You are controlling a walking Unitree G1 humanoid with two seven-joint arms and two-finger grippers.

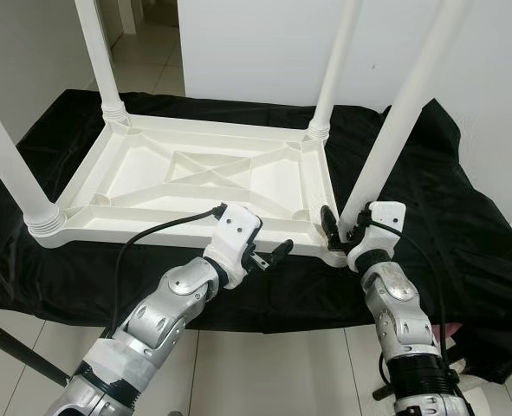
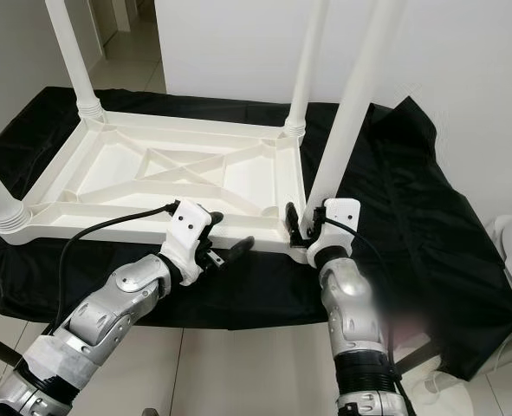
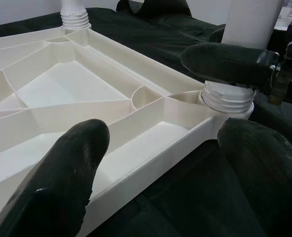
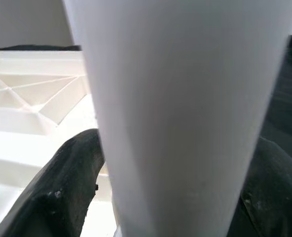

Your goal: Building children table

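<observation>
The right gripper is clamping the near leg just above the table. The left gripper is hovering open beside the table's rim. Light, stiff, slippery plastic: probably best gripped low.

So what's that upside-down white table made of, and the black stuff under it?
The upside-down white table looks like moulded plastic, smooth and slightly glossy: its underside shows thin ribs, and the round white legs sit in threaded-looking collars. The black sheet under it seems to be soft matte cloth, since it wrinkles and drapes over the edge. The right gripper clasps the near right leg.
</observation>
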